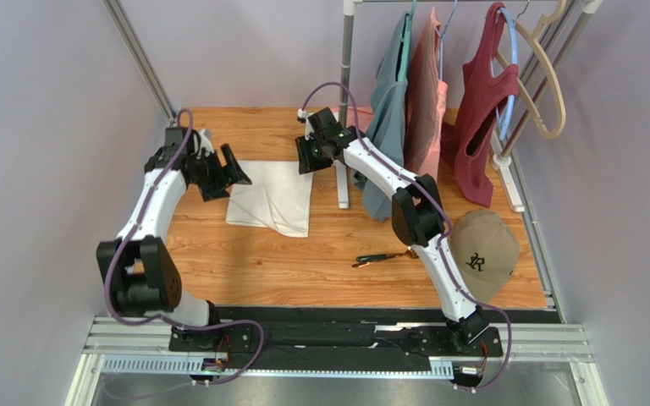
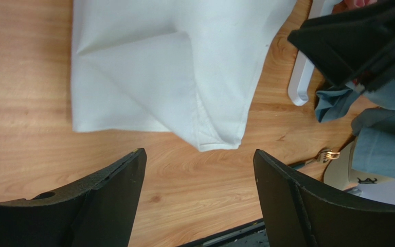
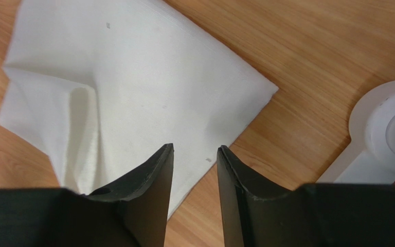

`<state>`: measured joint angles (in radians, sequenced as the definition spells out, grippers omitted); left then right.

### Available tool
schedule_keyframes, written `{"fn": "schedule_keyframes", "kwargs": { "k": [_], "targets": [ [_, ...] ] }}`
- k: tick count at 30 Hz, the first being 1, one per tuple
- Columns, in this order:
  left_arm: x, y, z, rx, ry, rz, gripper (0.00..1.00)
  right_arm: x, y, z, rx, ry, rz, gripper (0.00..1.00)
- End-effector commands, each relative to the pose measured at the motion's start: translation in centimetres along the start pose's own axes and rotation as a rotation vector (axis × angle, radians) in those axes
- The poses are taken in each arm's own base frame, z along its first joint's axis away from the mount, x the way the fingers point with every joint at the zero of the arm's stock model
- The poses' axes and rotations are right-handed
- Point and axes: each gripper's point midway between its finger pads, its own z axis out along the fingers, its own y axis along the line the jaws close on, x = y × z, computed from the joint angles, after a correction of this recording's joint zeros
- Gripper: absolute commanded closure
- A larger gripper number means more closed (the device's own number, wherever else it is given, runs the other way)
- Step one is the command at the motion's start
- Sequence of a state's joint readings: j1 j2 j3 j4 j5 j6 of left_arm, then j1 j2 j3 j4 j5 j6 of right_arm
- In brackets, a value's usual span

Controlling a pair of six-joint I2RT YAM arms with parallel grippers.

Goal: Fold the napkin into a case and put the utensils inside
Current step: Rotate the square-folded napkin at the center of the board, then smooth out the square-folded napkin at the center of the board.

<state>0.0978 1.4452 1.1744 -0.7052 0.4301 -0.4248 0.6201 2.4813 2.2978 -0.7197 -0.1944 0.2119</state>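
The tabletop (image 1: 286,262) is warm, wood-grained board, closed in by pale lilac walls. A clothes rack (image 1: 346,85) stands at its far right, hung with 3 garments: a teal shirt (image 1: 392,110), a pink one (image 1: 426,101) and a dark red top (image 1: 481,118). A tan cap (image 1: 482,252) sits by the right edge.

The napkin (image 1: 273,194) is white cloth lying flat in the far middle of the tabletop, partly folded, with a diagonal crease and a doubled layer along 1 side. The utensils (image 1: 383,256), dark-handled with gold heads, lie together on bare wood near the right arm, well apart from the napkin and outside it.

The left pincer (image 2: 199,152) hangs near the napkin's left edge, spread wide and empty. The right pincer (image 3: 195,147) hovers over the napkin's right edge, its fingers a narrow gap apart with nothing between them.
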Motion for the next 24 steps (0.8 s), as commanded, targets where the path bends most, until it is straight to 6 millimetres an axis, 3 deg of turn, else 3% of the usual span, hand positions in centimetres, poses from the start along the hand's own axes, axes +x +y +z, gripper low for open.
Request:
{"fn": "schedule_keyframes", "kwargs": {
  "k": [1, 2, 3, 4, 5, 6, 7, 8, 9, 10, 11, 14, 19, 24],
  "targets": [
    [-2.7, -3.1, 1.6, -0.038, 0.042, 0.074, 0.15, -2.4, 6.1, -6.7, -0.083, -0.085, -0.014, 0.54],
    [-2.5, -3.9, 2.4, -0.032, 0.069, 0.171, 0.18, -2.6, 6.7, -7.5, -0.107, -0.103, -0.007, 0.53],
    [-2.1, -2.9, 3.5, -0.073, 0.13, 0.179, 0.19, -2.0, 6.8, -8.0, -0.116, -0.096, 0.016, 0.53],
    [-3.7, -3.5, 3.5, -0.068, 0.107, 0.214, 0.2, 0.3, 6.6, -7.6, -0.117, -0.049, 0.033, 0.52],
    [-3.9, -2.4, 5.0, -0.098, 0.139, 0.233, 0.24, -0.4, 7.5, -9.5, -0.142, -0.09, 0.029, 0.51],
    [-3.8, -2.3, 5.4, -0.101, 0.17, 0.235, 0.28, 0.1, 7.6, -10.0, -0.149, -0.086, 0.034, 0.52],
    [-5.4, -3.3, 5.5, -0.082, 0.156, 0.256, 0.33, 0.5, 7.9, -10.5, -0.149, -0.086, 0.037, 0.52],
    [-4.8, -2.7, 7.5, -0.074, 0.224, 0.253, 0.44, 1.6, 7.8, -11.2, -0.146, -0.075, 0.042, 0.52],
    [-4.5, -2.4, 7.9, -0.087, 0.26, 0.254, 0.45, 2.0, 7.9, -11.5, -0.149, -0.074, 0.042, 0.51],
    [-5.5, -2.7, 8.3, -0.093, 0.248, 0.291, 0.4, 2.4, 7.9, -11.8, -0.152, -0.069, 0.048, 0.51],
    [-4.8, -1.7, 9.8, -0.146, 0.288, 0.31, 0.34, 3.2, 7.8, -12.2, -0.151, -0.06, 0.053, 0.51],
    [-3.9, -1.2, 11.0, -0.2, 0.335, 0.371, 0.23, 4.6, 7.5, -12.2, -0.152, -0.036, 0.058, 0.51],
    [-2.9, -0.9, 12.5, -0.243, 0.351, 0.437, 0.23, 5.5, 7.3, -12.4, -0.15, -0.023, 0.061, 0.51],
    [-2.4, -0.4, 12.4, -0.285, 0.352, 0.469, 0.35, 5.8, 7.2, -12.4, -0.149, -0.023, 0.062, 0.51]
  ]
}}
